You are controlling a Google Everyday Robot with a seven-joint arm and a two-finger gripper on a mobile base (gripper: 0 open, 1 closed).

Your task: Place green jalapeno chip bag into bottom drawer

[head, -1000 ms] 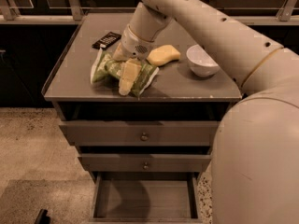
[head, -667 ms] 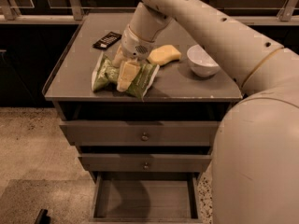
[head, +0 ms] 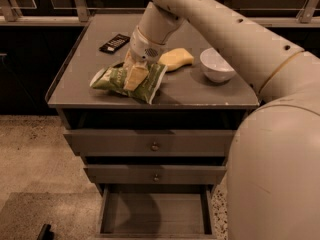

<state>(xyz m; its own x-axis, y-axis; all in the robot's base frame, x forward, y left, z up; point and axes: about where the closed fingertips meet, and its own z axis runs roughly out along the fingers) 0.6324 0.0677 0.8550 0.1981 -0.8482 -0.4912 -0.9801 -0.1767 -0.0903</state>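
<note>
Green foil is showing on both sides of the gripper [head: 135, 77], which is bearing down on the middle of the green jalapeno chip bag [head: 109, 79]. Its 2 pale fingers appear to be pinching the bag rather than spreading wide. The bag is lying near the front edge of the grey cabinet top [head: 85, 69], left of centre. The bottom drawer [head: 155, 213] is standing pulled out directly below, its floor bare.

As I am judging it, the step in hand is securing the bag and carrying it off the top. Doing that well is going to mean keeping the pinch firm, since glossy foil is likely slippery, and lifting straight up before swinging forward past the front edge. Lowering well inside the drawer walls before letting go is looking wise.

Counting what is sitting in view:
- 1 chip bag
- 1 black wrapped bar [head: 114, 43]
- 1 yellow sponge [head: 176, 59]
- 1 white bowl [head: 217, 65]
- 3 drawers: 2 upper drawers [head: 115, 144] staying shut, and 1 open
</note>
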